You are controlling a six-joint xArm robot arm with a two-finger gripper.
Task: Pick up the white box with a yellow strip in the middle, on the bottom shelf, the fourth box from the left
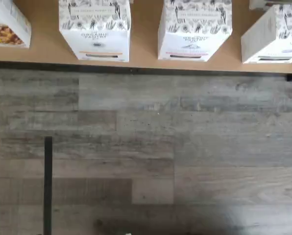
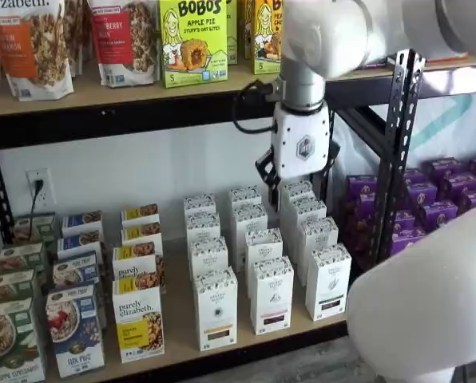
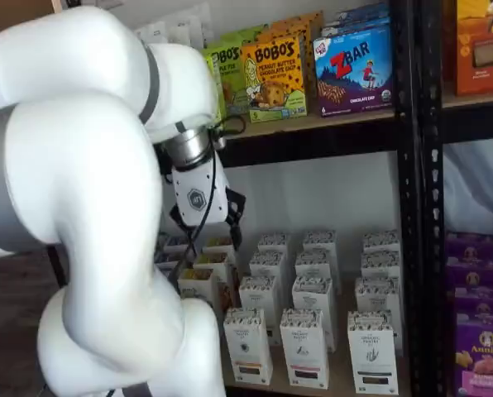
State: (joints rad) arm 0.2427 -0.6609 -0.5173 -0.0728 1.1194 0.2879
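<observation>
One target: white box [image 2: 216,307] with yellow-orange strip, upright, first white carton just beside the purely elizabeth box [image 2: 138,319]; seen in both shelf views.
Target's row: front edge of the bottom shelf [image 2: 178,339], level with the purely elizabeth box, like white cartons ranked behind and beyond.
Wrist view: target's speckled top and orange strip [image 1: 94,29] visible at the shelf edge, floor planks below.
Gripper [image 2: 295,177]: out in front of the shelf, above the floor and well apart from the purely elizabeth box; not over the target.
Jaws: apart, at widest, nothing between them.
Done so far: apparently nothing beyond hovering; target untouched in its row.
Left to do: line up over the target, descend, close on its narrow sides, lift clear.
Risk: tight neighbours; easy to nudge the adjacent carton.
</observation>
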